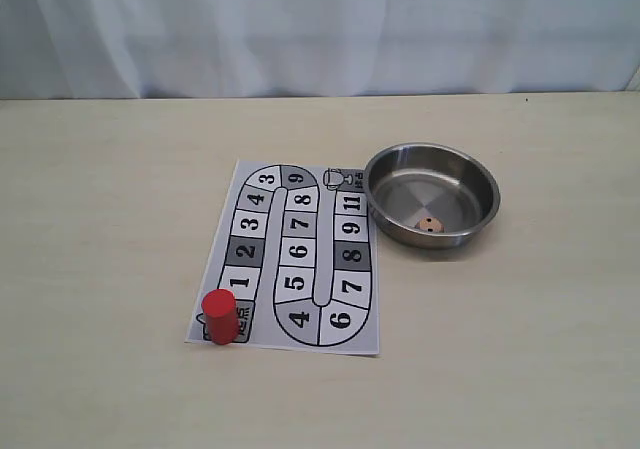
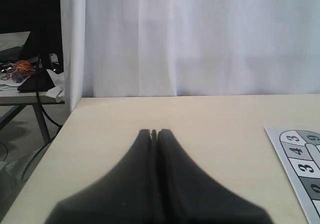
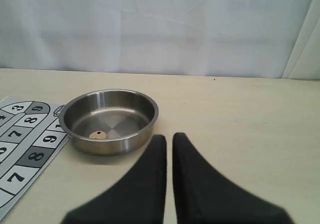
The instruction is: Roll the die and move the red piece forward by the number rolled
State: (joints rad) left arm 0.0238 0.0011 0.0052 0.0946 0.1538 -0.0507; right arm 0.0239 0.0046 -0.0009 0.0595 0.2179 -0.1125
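The red piece (image 1: 219, 315) stands upright on the start square at the near left corner of the printed board (image 1: 290, 259). The die (image 1: 428, 223) lies inside the steel bowl (image 1: 371, 185), right of the board; it also shows in the right wrist view as the die (image 3: 98, 134) on the bowl's floor. My left gripper (image 2: 154, 131) is shut and empty, hovering over bare table left of the board (image 2: 300, 164). The right gripper (image 3: 169, 136) holds nothing, its fingers a thin slit apart, near the bowl (image 3: 115, 145). Neither gripper appears in the exterior view.
A white curtain (image 1: 320, 29) backs the table. The table's left edge (image 2: 55, 139) shows in the left wrist view, with a cluttered side table (image 2: 25, 79) beyond it. Bare tabletop (image 1: 540, 349) lies to the right and front of the bowl.
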